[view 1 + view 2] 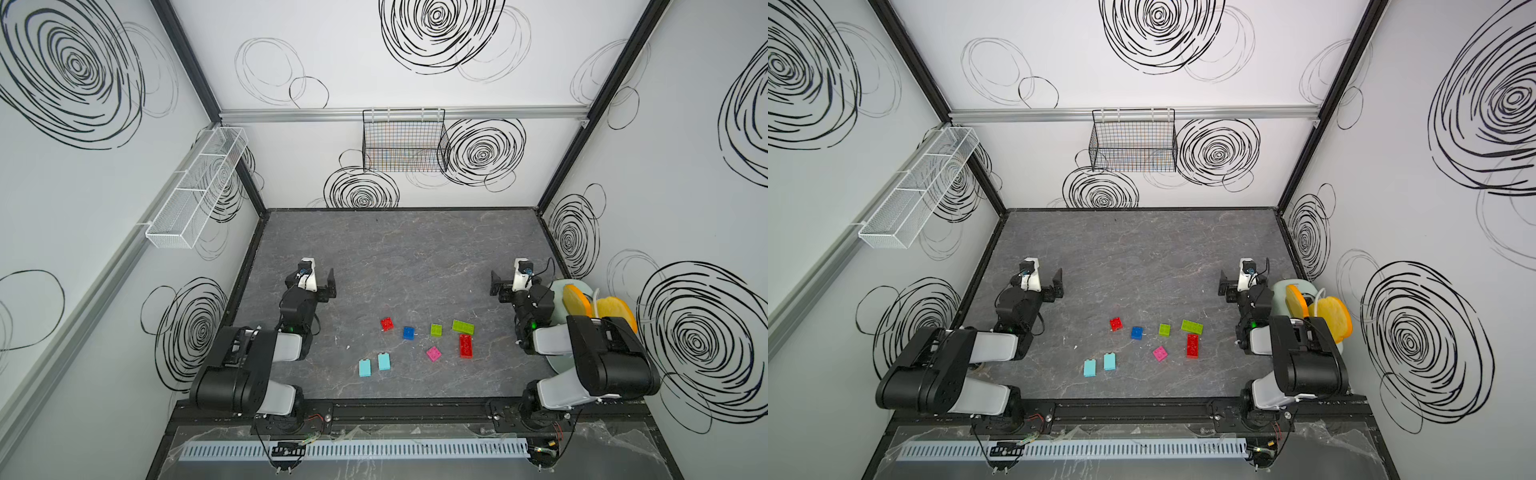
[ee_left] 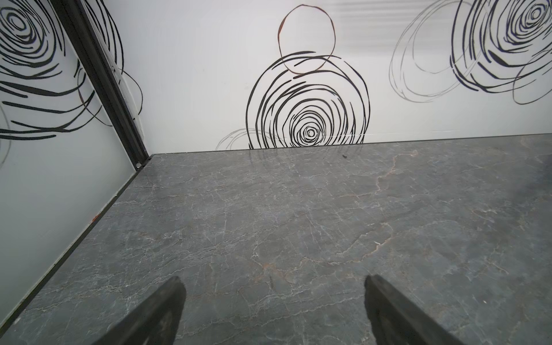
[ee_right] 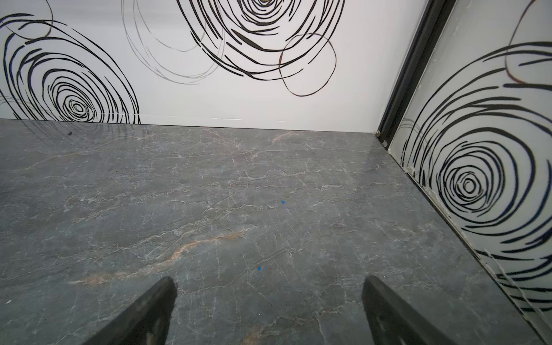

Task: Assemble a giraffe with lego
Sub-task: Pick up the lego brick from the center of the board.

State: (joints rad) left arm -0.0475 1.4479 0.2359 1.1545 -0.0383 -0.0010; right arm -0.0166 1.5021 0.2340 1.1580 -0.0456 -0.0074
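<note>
Nearest the arm bases, two light-blue studded plastic bricks (image 1: pixel 365 368) lie side by side, not touching, on the grey marbled tabletop (image 1: pixel 395 257); from above it is hard to tell whether they are standing or toppled. Just beyond are a pink square brick (image 1: pixel 434 353) and a long red brick (image 1: pixel 466 345), then a blue brick (image 1: pixel 408 333), a small red brick (image 1: pixel 387 323), a small lime-green brick (image 1: pixel 436 330) and a long lime-green brick (image 1: pixel 463 327). None is joined, so the giraffe is not begun. Farther out, the left gripper (image 2: pixel 273 283) and right gripper (image 3: pixel 268 283) hang over bare table, jaws spread wide and empty. Next, an arm probably needs to reach inward for a leg brick.
</note>
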